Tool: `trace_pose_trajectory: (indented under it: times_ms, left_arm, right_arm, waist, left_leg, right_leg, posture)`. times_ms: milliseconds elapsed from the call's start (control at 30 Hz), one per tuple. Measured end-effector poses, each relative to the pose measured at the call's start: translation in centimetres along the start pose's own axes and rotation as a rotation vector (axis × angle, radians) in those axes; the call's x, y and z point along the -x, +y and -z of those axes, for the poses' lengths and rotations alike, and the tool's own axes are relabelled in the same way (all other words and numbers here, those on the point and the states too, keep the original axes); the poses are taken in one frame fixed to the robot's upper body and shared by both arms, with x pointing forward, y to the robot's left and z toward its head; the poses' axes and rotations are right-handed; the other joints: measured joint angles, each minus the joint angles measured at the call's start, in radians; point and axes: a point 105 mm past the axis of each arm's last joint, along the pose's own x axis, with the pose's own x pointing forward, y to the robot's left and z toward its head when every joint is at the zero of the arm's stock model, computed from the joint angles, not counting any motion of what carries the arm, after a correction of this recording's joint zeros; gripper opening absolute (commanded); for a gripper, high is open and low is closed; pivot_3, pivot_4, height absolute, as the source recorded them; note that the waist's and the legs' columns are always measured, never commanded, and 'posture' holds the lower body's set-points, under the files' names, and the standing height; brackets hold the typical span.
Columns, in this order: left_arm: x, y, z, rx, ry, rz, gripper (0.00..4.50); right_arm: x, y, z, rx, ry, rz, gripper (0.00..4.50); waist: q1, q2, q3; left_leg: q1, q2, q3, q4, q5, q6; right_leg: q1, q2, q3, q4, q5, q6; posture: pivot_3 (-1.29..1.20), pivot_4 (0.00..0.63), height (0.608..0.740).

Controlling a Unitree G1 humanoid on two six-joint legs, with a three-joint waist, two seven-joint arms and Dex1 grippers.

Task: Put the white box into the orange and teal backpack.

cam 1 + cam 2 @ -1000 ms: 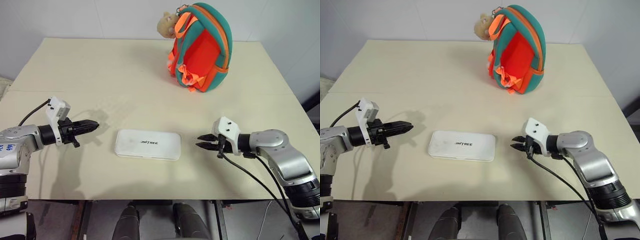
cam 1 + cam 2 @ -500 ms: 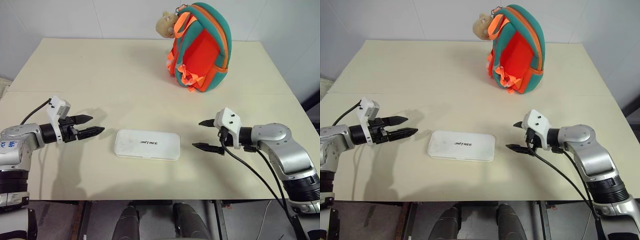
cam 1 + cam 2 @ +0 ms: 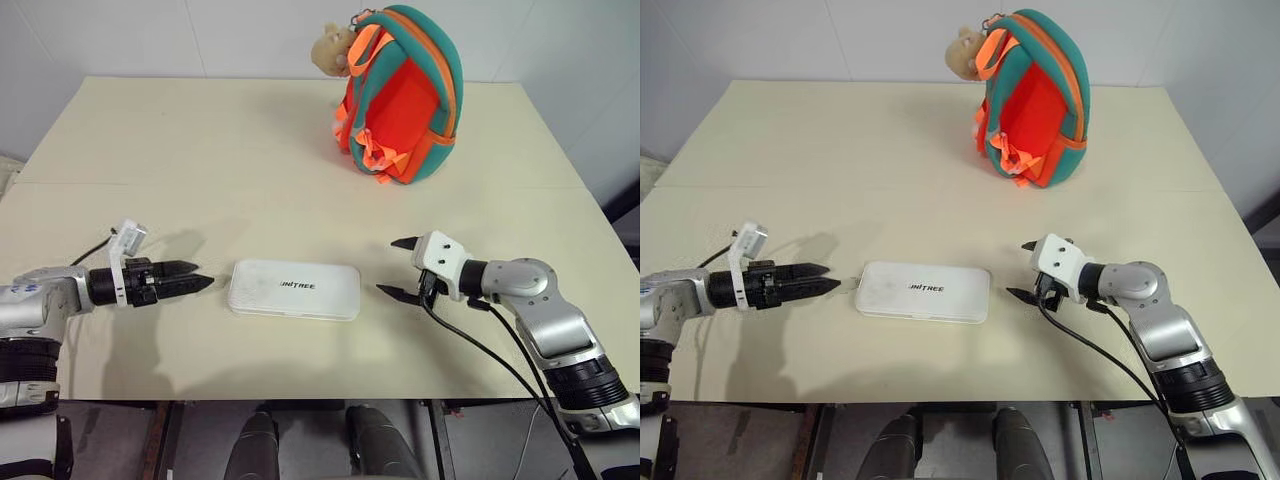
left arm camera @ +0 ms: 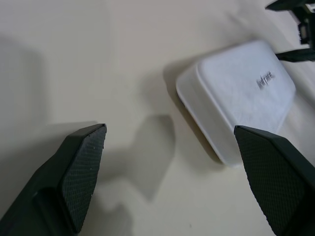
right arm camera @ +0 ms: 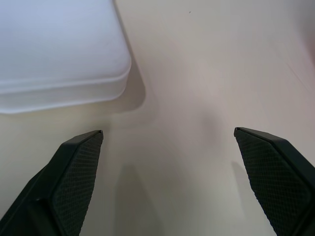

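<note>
Worktop (image 3: 200, 150), matte cream, flat, with a faint seam across it. Head views: white box (image 3: 295, 289) lies flat near the front edge, smooth hard plastic, rounded corners, small dark lettering on top. Backpack (image 3: 403, 95) stands upright at the far side, well apart from the box; soft rounded teal body, orange front panel, orange straps, tan plush charm (image 3: 333, 48) at its top left. Left claw (image 3: 188, 276) sits low over the worktop just left of the box's short end, black tapered fingers spread, tips near the box but apart from it. Right claw (image 3: 398, 268) sits just right of the box's other short end, fingers wide, one tip farther back, one nearer, holding nothing. Box lies between the two claws.

Left wrist view: two black fingers (image 4: 83, 172) with fine cross-hatched pads, wide apart. Box (image 4: 241, 93) lies ahead, toward one finger's side, thick rounded rim, lettering readable on the lid, shadow under its edge. Not touching. Right claw's black tips (image 4: 295, 29) show beyond the box's far end.

Right wrist view: same textured black pads (image 5: 78, 172), spread wide, bare worktop between them. Rounded corner of the box (image 5: 59, 54) ahead, off toward one finger, glossy white, apart from the pads.
</note>
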Motion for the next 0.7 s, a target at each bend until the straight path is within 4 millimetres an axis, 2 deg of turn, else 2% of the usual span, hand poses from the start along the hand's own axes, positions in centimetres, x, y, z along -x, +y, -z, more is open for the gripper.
trace_pose_trajectory:
  times_ms: [133,233,433,700]
  left_arm:
    - [0.2,0.5,-0.4,0.170,-0.008,0.002,4.46]
    - [0.4,0.0,0.0,0.239,0.063,0.028,4.46]
    - [-1.3,-1.2,0.1,0.500,0.029,0.196,4.46]
    - [-2.4,-1.7,-0.1,0.541,0.020,0.258,4.46]
  right_arm:
    - [-0.4,0.7,0.1,0.005,-0.004,-0.023,4.50]
    - [-0.8,1.2,0.0,0.002,-0.014,-0.040,4.50]
    - [-1.0,1.3,-0.1,0.002,-0.021,-0.042,4.50]
    - [-1.0,1.4,-0.1,0.002,-0.021,-0.051,4.50]
  waist:
    - [0.000,0.000,0.000]
    - [-0.002,0.001,-0.001]
    - [0.001,0.001,-0.001]
    - [0.000,0.001,-0.001]
  left_leg:
    - [0.001,0.000,0.000,0.001,0.000,0.000]
    - [0.001,-0.001,0.000,0.001,0.000,0.000]
    - [0.002,-0.001,-0.001,0.001,0.000,0.000]
    - [0.002,-0.001,-0.001,0.001,0.000,-0.001]
  right_leg:
    - [0.000,0.000,0.000,0.002,0.000,0.000]
    - [0.001,0.000,0.001,0.001,0.000,0.000]
    - [0.001,0.000,0.000,0.006,-0.002,0.000]
    - [0.001,0.000,0.000,0.006,-0.002,0.000]
  posture:
    - [0.00,0.150,0.740]
    - [0.00,0.150,0.740]
    - [0.00,0.150,0.740]
    - [0.00,0.150,0.740]
